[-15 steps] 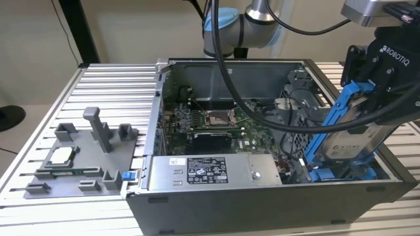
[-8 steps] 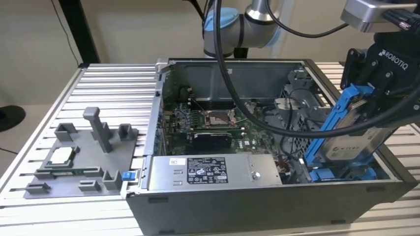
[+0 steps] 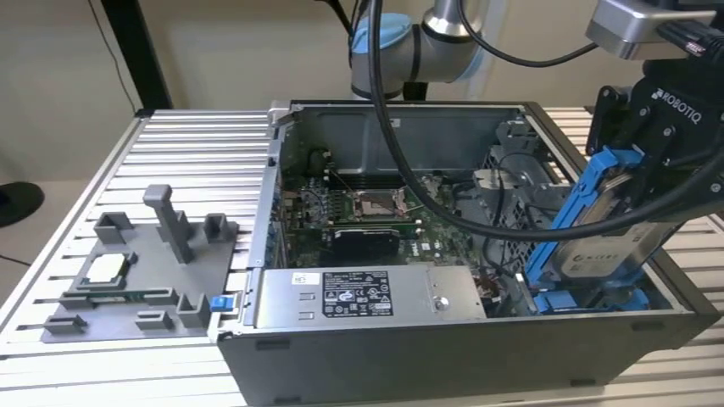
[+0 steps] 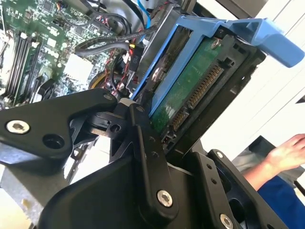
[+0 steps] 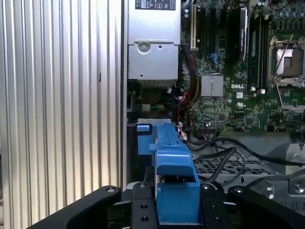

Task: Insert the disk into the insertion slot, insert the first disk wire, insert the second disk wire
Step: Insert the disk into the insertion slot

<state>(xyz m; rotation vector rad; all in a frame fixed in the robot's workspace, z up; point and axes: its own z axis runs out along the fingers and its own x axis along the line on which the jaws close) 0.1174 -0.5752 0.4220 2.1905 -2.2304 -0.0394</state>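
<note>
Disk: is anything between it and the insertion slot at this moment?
Nothing visible blocks it. The gripper holds the disk tilted, with its lower end at the blue tabs of the insertion slot. In the exterior view, a thick black cable crosses in front of the disk, above that lower end.

Disk (image 3: pixel 605 254): silver-grey bare metal shell with a white paper label. Its underside in the second wrist view is green circuit board. Carrier frame (image 3: pixel 582 186): bright blue moulded plastic, smooth, slight sheen. Pincer (image 5: pixel 176 188): matt black links with bright steel screw heads. Bench (image 3: pixel 192 144): ribbed aluminium, satin finish. Case (image 3: pixel 453 356): sheet metal, dark grey matt outside, plain grey inside. Power-supply box (image 3: pixel 362 297): bare silvery metal with a white sticker. Motherboard (image 3: pixel 362 216): green board. Cables (image 3: pixel 487 227): black, smooth jacket, faint gloss. Fixture (image 3: pixel 125 292): matt grey plastic.
</note>
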